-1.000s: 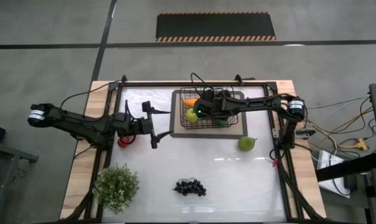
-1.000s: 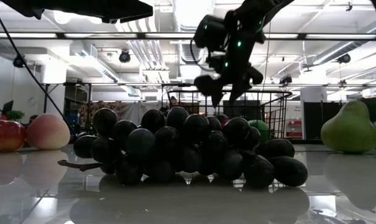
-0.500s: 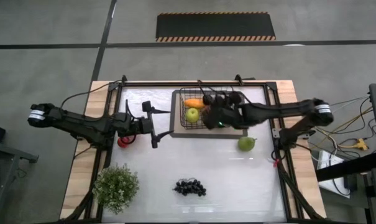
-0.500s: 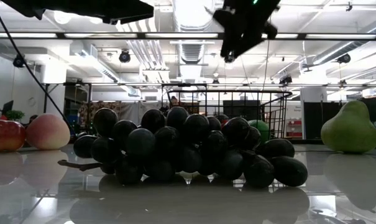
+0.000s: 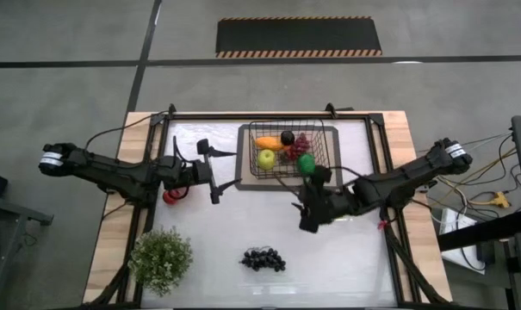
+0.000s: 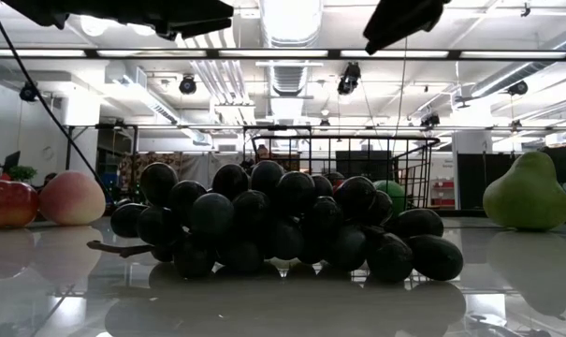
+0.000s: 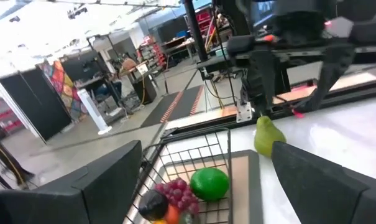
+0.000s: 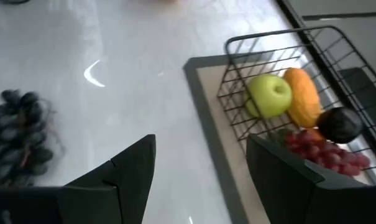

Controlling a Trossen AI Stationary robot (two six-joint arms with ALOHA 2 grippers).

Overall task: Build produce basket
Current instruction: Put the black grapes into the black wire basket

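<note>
The black wire basket (image 5: pixel 252 129) stands on a tan mat at the far middle of the table. It holds a yellow-green apple (image 5: pixel 266 158), an orange mango (image 5: pixel 273 144), a dark plum (image 5: pixel 288 138), red grapes (image 5: pixel 301 147) and a green apple (image 5: pixel 307 164). The dark grape bunch (image 5: pixel 263 258) lies near the front edge. A green pear (image 6: pixel 530 192) stands on the table's right part, under my right arm in the high view. A red apple (image 5: pixel 171 197) and a peach (image 6: pixel 72 197) lie by my left arm. My right gripper (image 5: pixel 305 217) is open and empty, in front of the basket. My left gripper (image 5: pixel 212 170) is open, left of the basket.
A bushy potted plant (image 5: pixel 161 258) stands at the near left corner. The tan mat (image 5: pixel 329 183) reaches a little beyond the basket's near side. Bare white tabletop lies between the basket and the dark grapes (image 8: pixel 20 124).
My right gripper has risen out of the basket and swung toward the table's near edge, leaving the low view at the top. It now stands in front of the basket, facing the near left. The green apple lies in the basket where the gripper was.
</note>
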